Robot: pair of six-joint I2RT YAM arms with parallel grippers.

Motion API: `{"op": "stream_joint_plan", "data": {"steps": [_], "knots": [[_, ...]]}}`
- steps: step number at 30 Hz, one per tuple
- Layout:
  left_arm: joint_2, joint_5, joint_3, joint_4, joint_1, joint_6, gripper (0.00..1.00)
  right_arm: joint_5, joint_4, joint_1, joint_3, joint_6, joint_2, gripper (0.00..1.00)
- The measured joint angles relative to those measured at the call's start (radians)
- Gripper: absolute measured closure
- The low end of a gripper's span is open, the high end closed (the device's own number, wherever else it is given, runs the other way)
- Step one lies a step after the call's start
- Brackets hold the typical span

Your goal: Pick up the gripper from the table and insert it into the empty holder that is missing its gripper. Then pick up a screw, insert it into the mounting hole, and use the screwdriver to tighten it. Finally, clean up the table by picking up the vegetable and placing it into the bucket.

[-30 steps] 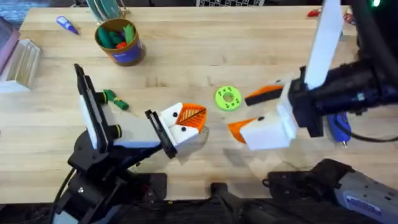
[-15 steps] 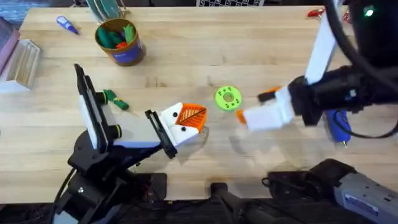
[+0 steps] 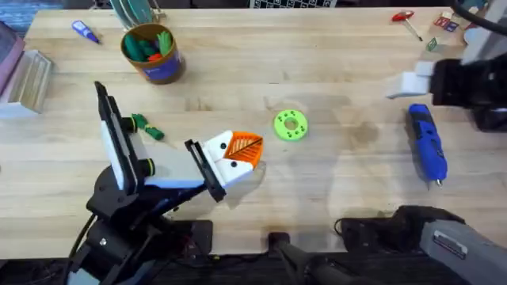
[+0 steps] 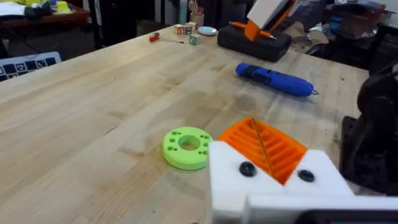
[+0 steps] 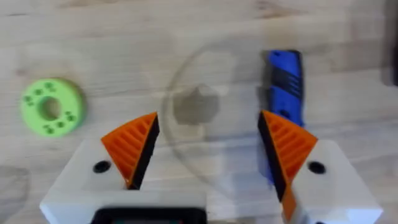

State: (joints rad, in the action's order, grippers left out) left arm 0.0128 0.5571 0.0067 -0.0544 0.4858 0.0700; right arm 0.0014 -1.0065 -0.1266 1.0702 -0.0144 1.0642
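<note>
My left gripper (image 3: 242, 150) is held up over the table's middle front, shut. Its two orange wedge pads (image 4: 264, 146) press together between white holder blocks (image 4: 230, 180), and each block face carries a dark round spot (image 4: 247, 168). My right gripper (image 5: 211, 149) hangs open at the far right (image 3: 405, 82), above the table. The blue screwdriver (image 3: 428, 142) lies below it on the wood. The dark-green vegetable (image 3: 147, 127) lies just beyond my left arm. The orange bucket (image 3: 150, 52) stands at the back left. A loose screw is out of view.
A bright green disc (image 3: 290, 125) lies just right of my left gripper. A small blue-purple pen (image 3: 85, 32) and a clear box (image 3: 28, 79) are at the far left. A red-handled tool (image 3: 405, 19) lies at the back right.
My right arm has pulled back from the table's middle to the far right edge and uncovered the screwdriver. The left arm has not moved.
</note>
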Motion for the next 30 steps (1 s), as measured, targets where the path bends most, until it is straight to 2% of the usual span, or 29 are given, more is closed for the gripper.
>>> {"op": "stream_joint_plan", "data": {"steps": [7,12,17,22,30], "knots": [[0.0,0.0,0.0,0.0,0.0,0.0,0.984,0.036,-0.013,-0.223,0.0,-0.145,0.068,0.012],[0.0,0.0,0.0,0.0,0.0,0.0,0.984,0.043,-0.015,-0.332,0.0,-0.22,0.122,0.01],[0.0,0.0,0.0,0.0,0.0,0.0,0.984,0.067,-0.016,-0.37,0.0,-0.327,0.179,0.01],[0.0,0.0,0.0,0.0,0.0,0.0,0.984,0.137,0.0,-0.374,0.0,-0.459,0.256,0.01],[0.0,0.0,0.0,0.0,0.0,0.0,0.984,0.168,0.066,-0.374,0.0,-0.592,0.397,0.009]]}}
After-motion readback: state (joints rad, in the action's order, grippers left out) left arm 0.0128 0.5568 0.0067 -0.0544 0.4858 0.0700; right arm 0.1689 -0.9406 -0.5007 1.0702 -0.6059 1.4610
